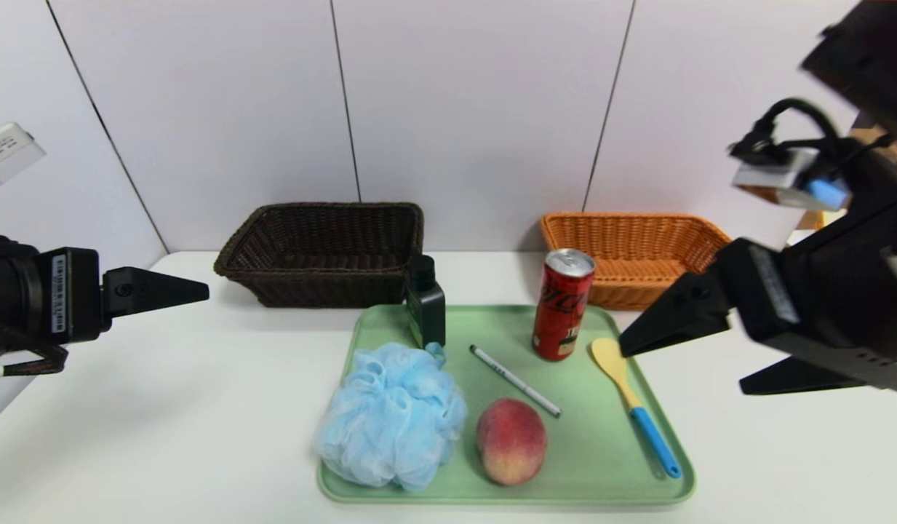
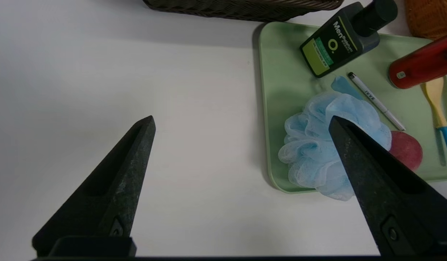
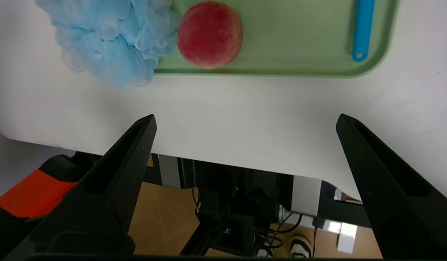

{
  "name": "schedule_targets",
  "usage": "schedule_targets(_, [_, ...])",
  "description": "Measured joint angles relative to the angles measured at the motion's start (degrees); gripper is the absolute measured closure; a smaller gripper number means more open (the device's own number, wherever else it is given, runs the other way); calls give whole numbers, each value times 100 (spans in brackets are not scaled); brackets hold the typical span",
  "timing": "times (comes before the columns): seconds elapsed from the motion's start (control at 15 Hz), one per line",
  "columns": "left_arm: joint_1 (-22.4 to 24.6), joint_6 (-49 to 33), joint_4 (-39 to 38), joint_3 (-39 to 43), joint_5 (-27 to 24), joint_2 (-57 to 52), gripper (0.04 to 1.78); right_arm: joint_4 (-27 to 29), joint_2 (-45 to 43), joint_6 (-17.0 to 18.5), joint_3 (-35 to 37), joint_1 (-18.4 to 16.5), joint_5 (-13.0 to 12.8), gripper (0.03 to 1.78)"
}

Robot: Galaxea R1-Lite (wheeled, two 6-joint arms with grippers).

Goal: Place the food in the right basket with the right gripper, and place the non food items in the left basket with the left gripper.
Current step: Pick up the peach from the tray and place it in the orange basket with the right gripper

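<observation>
On the green tray (image 1: 601, 451) lie a red-and-yellow peach (image 1: 511, 440), a red soda can (image 1: 562, 306) standing upright, a light blue pouf (image 1: 390, 415), a dark bottle (image 1: 426, 304), a white pen (image 1: 515, 380) and a yellow spoon with a blue handle (image 1: 634, 404). The dark brown basket (image 1: 324, 251) and the orange-tan basket (image 1: 634, 255) stand behind the tray; no items show in them. My left gripper (image 1: 193, 292) is open and empty above the table left of the tray. My right gripper (image 1: 681, 367) is open and empty, raised to the right of the tray.
The white table (image 1: 164, 407) ends at a wall just behind the baskets. The right wrist view shows the peach (image 3: 210, 34), the pouf (image 3: 107, 40), the table's front edge (image 3: 245, 163) and the robot base and floor below.
</observation>
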Motion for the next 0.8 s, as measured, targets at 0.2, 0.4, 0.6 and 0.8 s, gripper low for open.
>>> schedule_targets(0.2, [-302,-28,2,-13,256,161,13,9,829,629,-20,446,-102,10])
schedule_targets(0.4, [-352,-20,0,76,265,180,13,-5,1456,797,-150,564,-273,10])
schedule_targets(0.6, [-358,-13,-5,168,268,157,13,-110,1919,813,-382,573,-417,10])
schedule_targets(0.8, [-357,-15,-6,210,262,146,13,-540,2263,767,-425,485,-555,10])
